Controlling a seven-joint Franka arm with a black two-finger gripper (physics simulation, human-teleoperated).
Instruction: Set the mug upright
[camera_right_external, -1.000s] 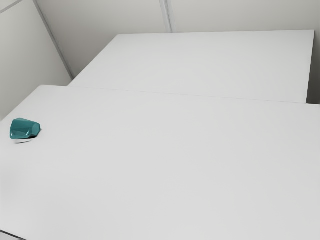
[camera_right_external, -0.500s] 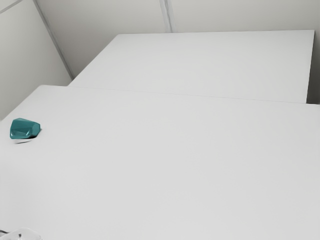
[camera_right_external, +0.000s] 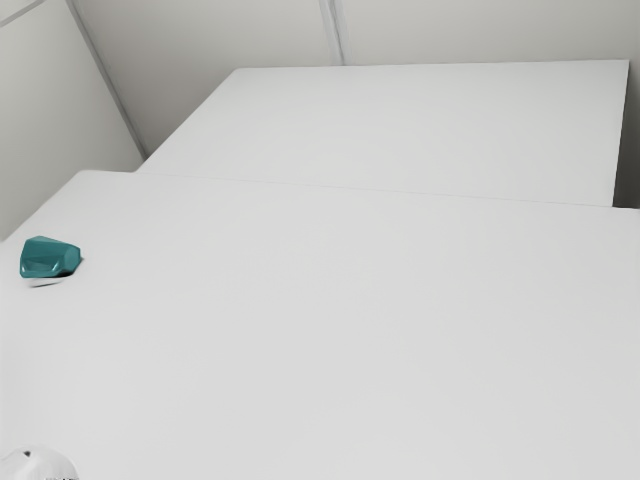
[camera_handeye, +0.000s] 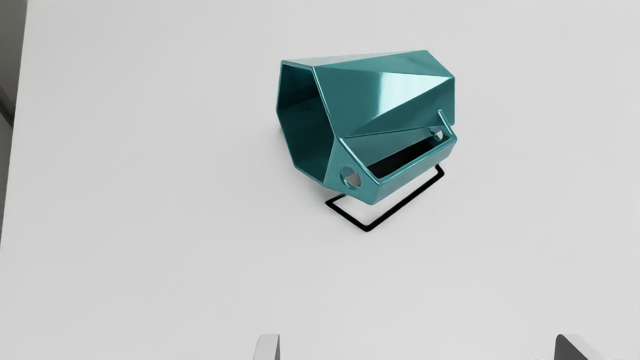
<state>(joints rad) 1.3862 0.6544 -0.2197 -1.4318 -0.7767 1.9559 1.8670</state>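
Observation:
At the bottom left corner of the exterior view, a rounded white part of my arm and gripper (camera_right_external: 38, 466) comes into sight. The teal faceted mug (camera_right_external: 50, 258) lies on its side near the exterior view's left edge. In the wrist view the mug (camera_handeye: 385, 95) shows its dark open mouth and its angular handle, which sticks out on the side facing my gripper (camera_handeye: 419, 347). That handle hangs above its black shadow on the table. My fingers stand wide apart with nothing between them, and the mug is apart from them.
A white table (camera_right_external: 350, 330) bears the mug, with its edge running close by at the exterior view's left. Behind it stands another white surface (camera_right_external: 400, 130), and pale wall panels (camera_right_external: 200, 60) rise beyond.
A white part of my arm has come into the exterior view's bottom left corner and shifted slightly there. The mug has stayed where it was.

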